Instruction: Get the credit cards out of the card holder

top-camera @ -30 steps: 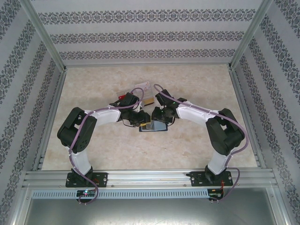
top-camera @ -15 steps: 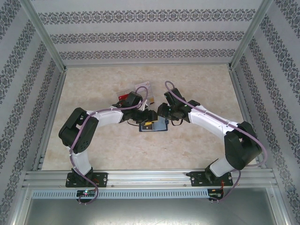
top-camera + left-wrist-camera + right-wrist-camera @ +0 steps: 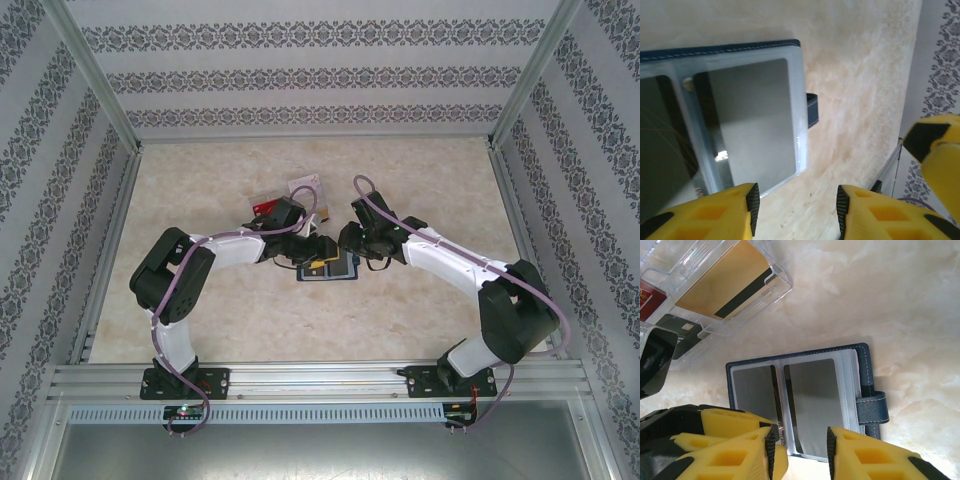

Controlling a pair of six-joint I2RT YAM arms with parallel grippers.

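Now the dark blue book-like card holder [image 3: 810, 390] lies open & flat on the pale marble desk [image 3: 880, 295], w/ the left yellow claw [image 3: 797, 210] spread by its tab side, the right yellow claw [image 3: 801, 447] spread over its edge, both pinching nothing, & a shiny gold card [image 3: 722, 282] in a clear plastic tray [image 3: 777, 290] nearby.
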